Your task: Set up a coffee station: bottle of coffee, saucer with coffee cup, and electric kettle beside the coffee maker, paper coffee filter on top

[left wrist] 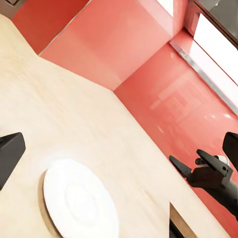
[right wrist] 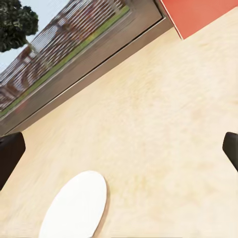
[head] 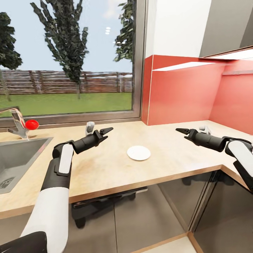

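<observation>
Head view: kitchen countertop (head: 105, 168) running from a steel sink (head: 17, 161) at the left end to an inside corner at the right, backed by a window (head: 66, 56) and a red splashback (head: 182, 91). Tap (head: 15, 121) with a red knob (head: 32, 124) behind the sink. Saucer (head: 138, 153) lying flat on open worktop, roughly midway between back edge and front edge, nothing on it. Left gripper (head: 108, 131) held above the worktop, pointing toward the right end, fingers slightly apart, nothing between them. Right gripper (head: 180, 131) above the worktop nearer the corner, pointing back toward the left one, fingertips apart, open. Saucer between the two grippers and nearer the front edge than either, touching neither. Small white shape just behind each wrist, too indistinct to name. Grey cabinet fronts (head: 147, 218) under the front edge. Left wrist view: saucer (left wrist: 79, 201) seen close up on the worktop, lying between the two dark fingertips (left wrist: 10, 153) at the frame sides, well apart and empty. Also caught here: right gripper (left wrist: 179, 166) across the worktop in front of the splashback, tips clearly apart. Right wrist view: saucer (right wrist: 77, 208) on bare worktop, window frame (right wrist: 94, 64) and a corner of splashback along the back edge. Dark fingertips (right wrist: 10, 153) at both frame sides, wide apart, saucer lying between and beyond them, nothing gripped.
</observation>
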Tool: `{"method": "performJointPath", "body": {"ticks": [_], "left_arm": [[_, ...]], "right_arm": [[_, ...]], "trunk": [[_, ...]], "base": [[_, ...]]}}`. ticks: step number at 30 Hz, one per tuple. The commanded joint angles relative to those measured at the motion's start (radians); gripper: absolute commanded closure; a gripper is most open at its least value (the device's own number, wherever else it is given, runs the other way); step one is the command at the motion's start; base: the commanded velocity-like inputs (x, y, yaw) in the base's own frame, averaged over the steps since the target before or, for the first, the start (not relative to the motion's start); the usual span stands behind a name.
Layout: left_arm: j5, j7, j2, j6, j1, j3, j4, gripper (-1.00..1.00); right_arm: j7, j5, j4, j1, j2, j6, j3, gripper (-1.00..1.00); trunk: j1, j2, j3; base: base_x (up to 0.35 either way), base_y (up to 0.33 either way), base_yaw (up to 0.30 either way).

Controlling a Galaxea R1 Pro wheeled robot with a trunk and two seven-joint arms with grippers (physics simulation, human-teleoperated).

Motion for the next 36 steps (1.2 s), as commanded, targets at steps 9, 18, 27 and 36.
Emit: {"method": "performJointPath", "body": {"ticks": [9, 18, 27, 36], "left_arm": [[-0.007, -0.007, -0.001, 0.005, -0.001, 0.004, 0.001, -1.0], [-0.006, -0.007, -0.001, 0.005, -0.001, 0.004, 0.0, -1.0], [0.007, 0.002, -0.038, 0.012, 0.001, -0.04, 0.02, -1.0], [0.007, 0.002, -0.038, 0.012, 0.001, -0.04, 0.02, -1.0]], "right_arm": [[-0.004, -0.002, -0.001, -0.001, 0.021, 0.001, 0.004, -1.0], [-0.004, -0.002, -0.001, -0.001, 0.022, 0.001, 0.003, -1.0], [0.008, -0.02, -0.01, -0.011, 0.03, 0.005, -0.006, -1.0], [0.008, -0.02, -0.01, -0.011, 0.03, 0.005, -0.006, -1.0]], "trunk": [[0.0, -0.001, -0.001], [0.0, -0.001, -0.001], [0.0, -0.001, -0.001], [0.0, -0.001, -0.001]], "base": [[0.003, -0.141, 0.127], [0.0, -0.012, 0.157], [0.0, 0.0, 0.002], [0.0, 0.0, 0.0]]}}
